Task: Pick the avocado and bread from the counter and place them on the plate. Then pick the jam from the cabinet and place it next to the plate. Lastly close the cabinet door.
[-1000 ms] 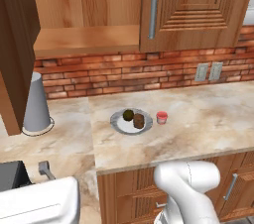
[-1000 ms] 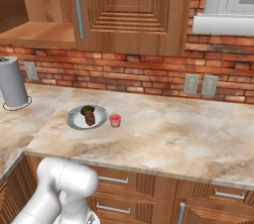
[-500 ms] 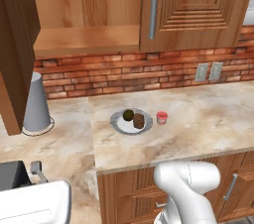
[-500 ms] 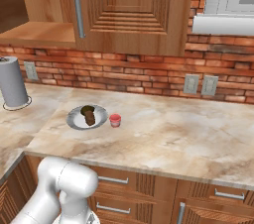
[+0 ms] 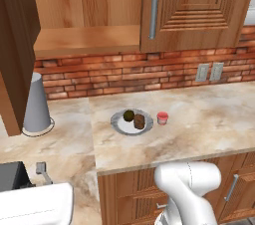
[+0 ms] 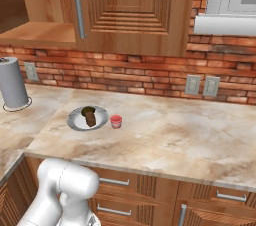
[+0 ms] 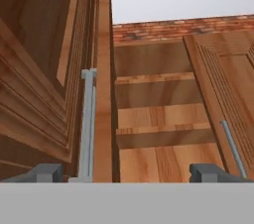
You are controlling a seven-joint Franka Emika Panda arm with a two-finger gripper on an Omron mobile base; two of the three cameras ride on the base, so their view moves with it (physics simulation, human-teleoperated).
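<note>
The pincer [image 7: 126, 173] stands wide open, holding nothing. At its eleven o'clock hangs the open cabinet door [image 7: 44, 79] with its steel bar handle [image 7: 88, 124]; the cabinet [image 7: 158, 119] shelves lie at twelve o'clock. On the counter [image 5: 199, 119], the avocado [image 5: 129, 115] and bread [image 5: 139, 121] sit on the plate [image 5: 119, 124], with the jam [image 5: 162, 118] at its three o'clock.

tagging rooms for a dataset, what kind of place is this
A kitchen, rendered rather than real. Signs: a marbled stone counter above wooden drawers, a wooden wall cabinet with one door open, and a brick backsplash with wall outlets.
</note>
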